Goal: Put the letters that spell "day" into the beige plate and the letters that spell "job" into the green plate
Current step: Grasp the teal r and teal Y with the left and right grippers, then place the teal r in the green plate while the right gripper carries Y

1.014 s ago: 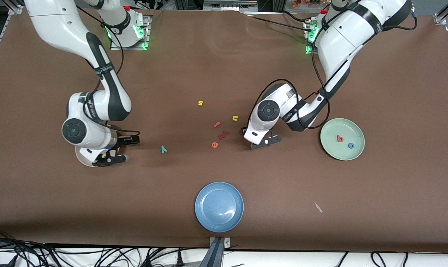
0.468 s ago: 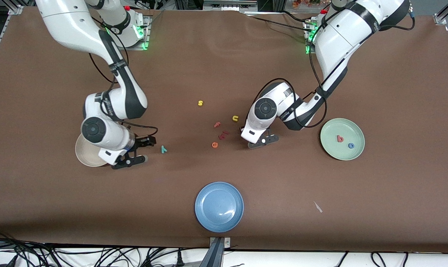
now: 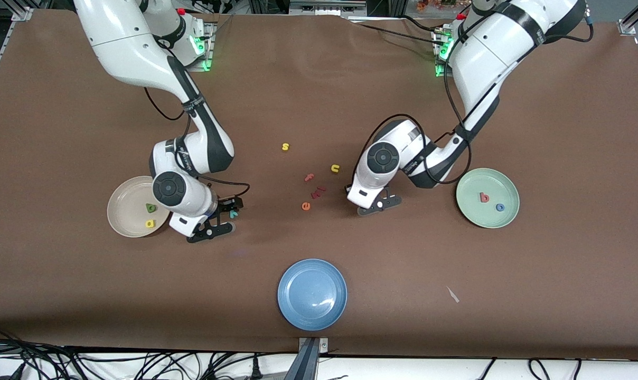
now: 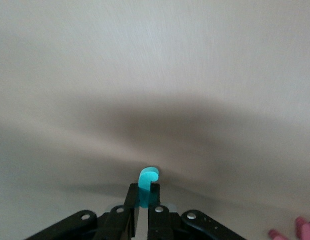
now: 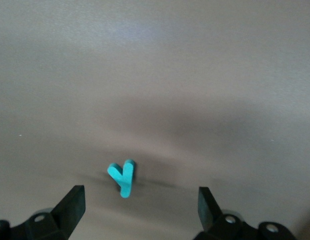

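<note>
Beige plate (image 3: 123, 211): d (image 3: 150, 208), a (image 3: 150, 223) in, frame's left
Green plate (image 3: 504, 184): b (image 3: 484, 198), o (image 3: 500, 207) in, right
Left gripper (image 4: 143, 210): clamps j (image 4: 147, 179), centre
Right gripper (image 5: 140, 205): wide over y (image 5: 122, 177)
Left: y, j

The beige plate (image 3: 119, 211), round and shallow, sits farther from the front camera than the blue plate (image 3: 312, 294), toward the right arm's end. In it lie the green "d" (image 3: 150, 208) and, nearer the camera, the yellow "a" (image 3: 150, 224). The teal "y" (image 3: 234, 214) lies flat on the bare table just beside that plate, on its blue-plate side.

The pale green plate (image 3: 469, 211) sits farther from the camera than the blue plate, toward the left arm's end. It holds the red-pink "b" (image 3: 484, 198) and the blue "o" (image 3: 500, 207), close but apart. The teal "j" (image 4: 147, 180) is pinched in the left gripper (image 4: 143, 197), hook end protruding.
</note>
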`<action>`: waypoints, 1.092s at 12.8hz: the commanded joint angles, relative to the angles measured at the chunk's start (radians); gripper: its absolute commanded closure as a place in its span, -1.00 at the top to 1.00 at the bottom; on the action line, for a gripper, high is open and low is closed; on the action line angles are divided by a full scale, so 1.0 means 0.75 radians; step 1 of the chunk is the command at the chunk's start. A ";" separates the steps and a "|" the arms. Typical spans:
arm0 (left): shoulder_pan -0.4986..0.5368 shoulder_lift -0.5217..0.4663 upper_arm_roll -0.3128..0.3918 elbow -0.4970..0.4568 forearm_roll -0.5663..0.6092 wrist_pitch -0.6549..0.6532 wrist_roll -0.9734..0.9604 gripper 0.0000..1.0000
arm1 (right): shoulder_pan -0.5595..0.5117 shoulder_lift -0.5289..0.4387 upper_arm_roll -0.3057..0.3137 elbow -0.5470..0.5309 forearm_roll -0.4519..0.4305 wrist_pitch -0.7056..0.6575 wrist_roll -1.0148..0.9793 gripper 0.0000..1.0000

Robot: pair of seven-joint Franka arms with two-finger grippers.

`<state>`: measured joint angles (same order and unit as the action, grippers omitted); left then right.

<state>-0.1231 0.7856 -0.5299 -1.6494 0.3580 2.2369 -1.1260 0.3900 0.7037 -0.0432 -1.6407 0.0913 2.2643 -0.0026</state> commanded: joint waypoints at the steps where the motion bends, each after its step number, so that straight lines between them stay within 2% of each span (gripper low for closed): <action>1: 0.098 -0.172 -0.019 -0.010 0.018 -0.159 -0.004 -1.00 | 0.026 0.037 -0.002 0.038 0.013 0.022 0.012 0.98; 2: 0.172 -0.213 -0.052 -0.010 -0.001 -0.213 0.022 -1.00 | 0.030 0.043 -0.002 0.038 0.015 0.030 0.012 0.89; 5: 0.468 -0.295 -0.183 -0.008 -0.060 -0.431 0.316 -1.00 | 0.030 0.062 -0.002 0.038 0.005 0.069 0.001 0.72; 7: 0.622 -0.307 -0.210 -0.010 -0.060 -0.599 0.547 -1.00 | 0.030 0.062 -0.002 0.038 -0.001 0.073 -0.005 0.53; 9: 0.728 -0.285 -0.204 -0.040 -0.042 -0.614 0.717 -1.00 | 0.030 0.068 -0.002 0.038 0.001 0.079 -0.005 0.43; 11: 0.802 -0.203 -0.199 -0.051 -0.027 -0.590 0.804 -1.00 | 0.034 0.072 -0.002 0.038 0.001 0.098 -0.007 0.16; 14: 0.806 -0.099 -0.181 -0.093 0.044 -0.514 0.804 -1.00 | 0.043 0.076 -0.002 0.038 0.001 0.098 -0.003 -0.23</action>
<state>0.4861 0.6731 -0.6626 -1.7024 0.3516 1.8208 -0.5381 0.4147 0.7419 -0.0432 -1.6365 0.0910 2.3359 -0.0025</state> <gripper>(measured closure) 0.921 0.542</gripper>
